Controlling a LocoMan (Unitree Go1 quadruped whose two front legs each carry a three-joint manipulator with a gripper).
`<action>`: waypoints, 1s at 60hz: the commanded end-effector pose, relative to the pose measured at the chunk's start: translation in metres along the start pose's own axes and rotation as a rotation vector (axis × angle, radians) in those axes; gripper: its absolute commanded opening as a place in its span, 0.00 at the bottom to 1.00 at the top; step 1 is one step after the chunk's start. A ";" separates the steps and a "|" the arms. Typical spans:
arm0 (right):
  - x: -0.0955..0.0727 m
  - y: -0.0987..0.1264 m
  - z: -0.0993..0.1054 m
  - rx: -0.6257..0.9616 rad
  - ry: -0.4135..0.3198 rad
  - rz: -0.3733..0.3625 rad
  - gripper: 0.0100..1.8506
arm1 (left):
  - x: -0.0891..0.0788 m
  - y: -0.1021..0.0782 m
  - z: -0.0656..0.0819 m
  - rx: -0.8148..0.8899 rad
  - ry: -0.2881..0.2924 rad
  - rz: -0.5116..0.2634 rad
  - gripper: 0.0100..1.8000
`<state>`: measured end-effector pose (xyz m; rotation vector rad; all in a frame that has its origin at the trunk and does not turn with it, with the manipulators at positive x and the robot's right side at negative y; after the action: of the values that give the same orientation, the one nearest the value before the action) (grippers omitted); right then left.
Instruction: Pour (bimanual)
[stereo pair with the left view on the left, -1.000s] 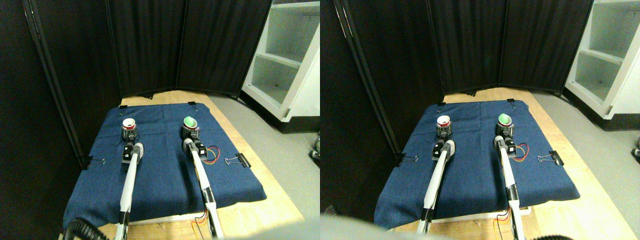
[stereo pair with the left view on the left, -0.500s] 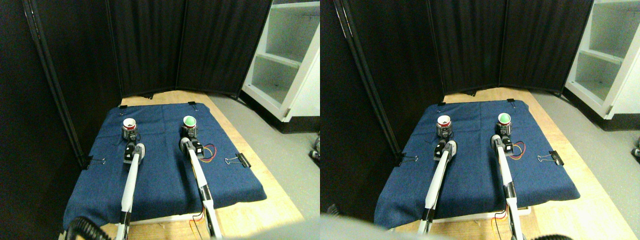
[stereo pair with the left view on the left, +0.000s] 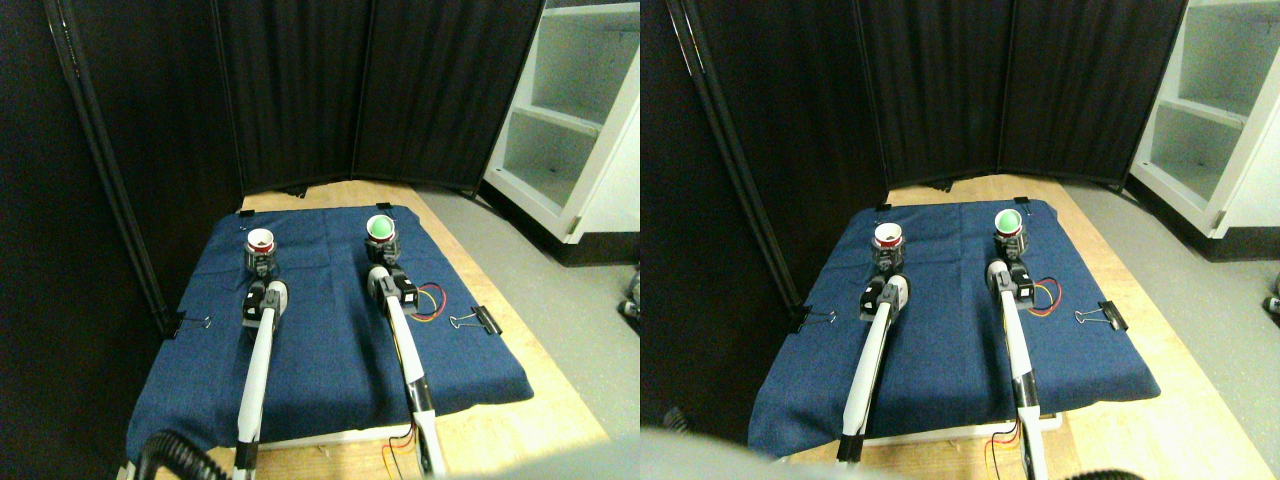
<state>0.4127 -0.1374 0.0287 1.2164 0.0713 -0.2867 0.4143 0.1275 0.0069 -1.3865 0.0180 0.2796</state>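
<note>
Nearest the camera, two pale manipulators rise from the bottom edge over the front of the wooden counter (stereo pair with the left view on the left: 560, 400), which carries a blue cloth (stereo pair with the left view on the left: 330, 350) held down by binder clips (stereo pair with the left view on the left: 478, 320). Loose red and yellow wires (stereo pair with the left view on the left: 428, 300) lie on the cloth just right of the right manipulator.

Farther in, the left gripper (stereo pair with the left view on the left: 260, 265) sits directly under and around the base of the red cup (stereo pair with the left view on the left: 260, 241), which stands upright with its white inside showing. The gripper looks closed around the cup's lower part, though the jaws are too small to judge how tightly.

The right gripper (stereo pair with the left view on the left: 381, 252) is likewise at the base of the green cup (stereo pair with the left view on the left: 380, 227), which is upright with its green interior facing the camera; it appears to clasp the cup's lower body. The green cup sits slightly farther back than the red one, and the two are well apart, left and right on the cloth.

Beyond the cloth hang black curtains, with a white shelf unit (stereo pair with the left view on the left: 570, 120) on the far right.
</note>
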 end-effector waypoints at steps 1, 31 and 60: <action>-0.006 0.017 0.007 0.018 -0.019 0.060 0.17 | -0.005 -0.014 -0.006 -0.009 0.032 -0.057 0.18; -0.014 0.044 0.009 -0.128 0.048 0.137 0.17 | -0.020 -0.055 -0.030 0.043 0.177 -0.082 0.18; -0.017 0.071 0.006 -0.243 0.078 0.174 0.17 | -0.022 -0.071 -0.049 0.059 0.231 -0.061 0.18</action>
<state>0.4145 -0.1234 0.0832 0.9925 0.1004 -0.1047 0.4142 0.0705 0.0596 -1.3446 0.1994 0.1069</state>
